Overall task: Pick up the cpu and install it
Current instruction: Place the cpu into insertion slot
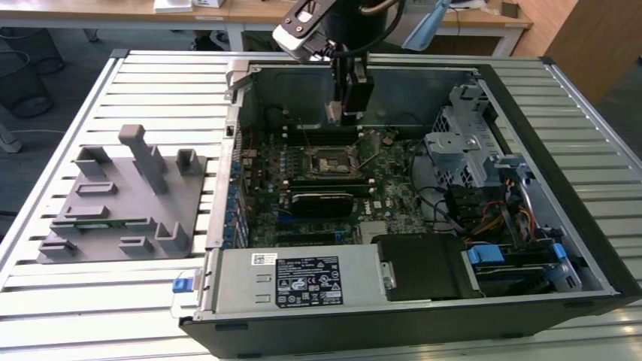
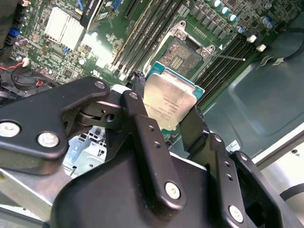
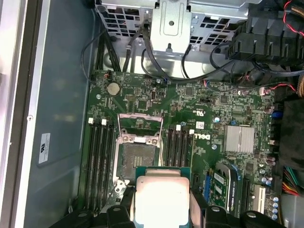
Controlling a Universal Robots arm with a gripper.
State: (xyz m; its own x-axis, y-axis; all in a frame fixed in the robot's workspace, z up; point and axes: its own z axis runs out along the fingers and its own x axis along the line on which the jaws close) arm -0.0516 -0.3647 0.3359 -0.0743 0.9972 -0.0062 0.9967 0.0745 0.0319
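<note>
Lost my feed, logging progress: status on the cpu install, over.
Gripper shut on cpu, held above motherboard. Not yet seated. Socket empty, frame swung open, nothing lying in it.

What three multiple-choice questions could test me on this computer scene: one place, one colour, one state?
1. Where is the cpu? A) seated in the socket B) between the fingers of the gripper C) flat on the motherboard
2. What colour is the motherboard? A) green B) red C) white
3. How is the socket? A) open, empty B) holding a chip C) closed
B: both wrist views show it clamped above the board. A: the board reads green. A: its bare contact bed shows.
</note>
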